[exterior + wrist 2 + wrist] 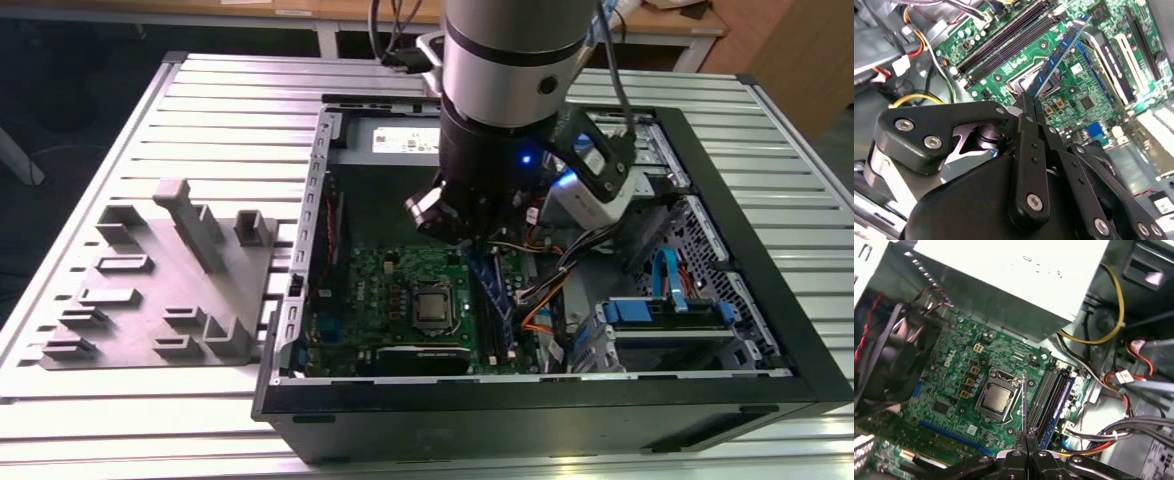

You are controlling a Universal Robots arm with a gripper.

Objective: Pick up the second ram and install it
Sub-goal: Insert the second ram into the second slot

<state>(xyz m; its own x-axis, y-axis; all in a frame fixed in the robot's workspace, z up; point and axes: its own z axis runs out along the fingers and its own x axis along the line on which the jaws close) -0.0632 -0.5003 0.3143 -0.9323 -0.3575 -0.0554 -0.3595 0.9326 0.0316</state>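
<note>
Hanging over the open computer case (801, 330), which lies on its side on the slatted tabletop (240, 90) toward the edge nearest the exterior camera, the robot arm (514, 60) is seen reaching down into the case. A grey holder tray (147, 300) sits beside the case, nearer the tabletop's edge on the exterior view's left.

In both wrist views the gripper (1028, 100) (1027, 437) is closed tight on one end of the second ram (1059, 50) (1024, 400). The thin blue module juts straight out from the fingertips. It is seen edge-on in the first wrist view, as a fine line.

The module is carried above the green motherboard (387, 300), over the strip between the processor socket (996, 400) and the bank of long memory slots (1046, 395) (1004, 40). It runs roughly parallel to the slots and lies just beside them. It does not look seated in any slot.

The pick-up is judged done, and the install step is judged to be in hand. What is left calls for the module's lower edge to be lined up squarely over a free slot and pressed in evenly. How far above the board the module hangs cannot be told.
</note>
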